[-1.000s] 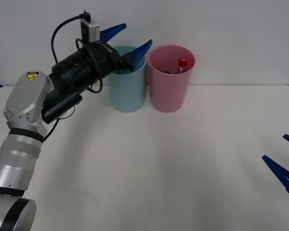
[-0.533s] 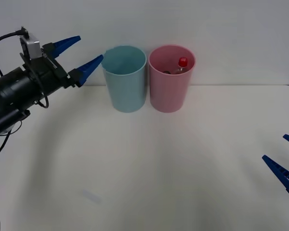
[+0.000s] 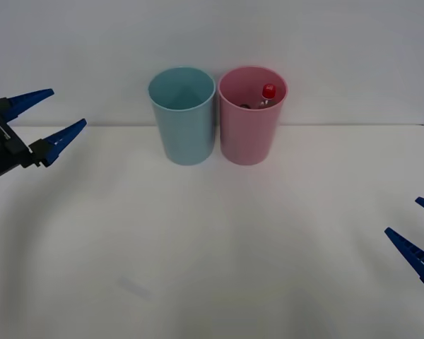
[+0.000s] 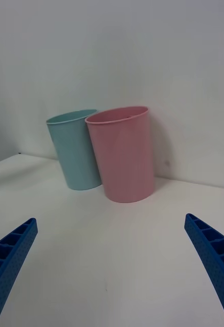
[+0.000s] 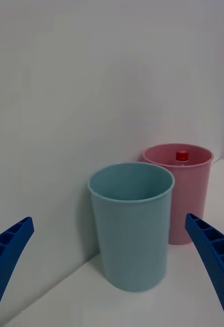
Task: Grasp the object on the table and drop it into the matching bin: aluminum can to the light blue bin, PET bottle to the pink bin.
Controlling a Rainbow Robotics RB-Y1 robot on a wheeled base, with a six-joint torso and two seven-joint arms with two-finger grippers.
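Note:
The PET bottle [image 3: 267,97] stands inside the pink bin [image 3: 251,131], its red cap [image 5: 181,155] showing below the rim. The light blue bin [image 3: 183,123] stands right beside the pink bin [image 4: 123,153] at the back of the white table [image 3: 219,240]. My left gripper [image 3: 48,114] hangs open and empty at the far left, well away from the bins. Low at the right edge, my right gripper [image 3: 420,233] is open with nothing in it.
A plain white wall rises directly behind both bins. The light blue bin [image 5: 131,225] looks empty inside. Broad bare tabletop lies in front of the bins and between the two grippers.
My left arm has swung away from above the light blue bin to the far left, gripper open throughout. The bottle stays in the pink bin. The right gripper has not moved.

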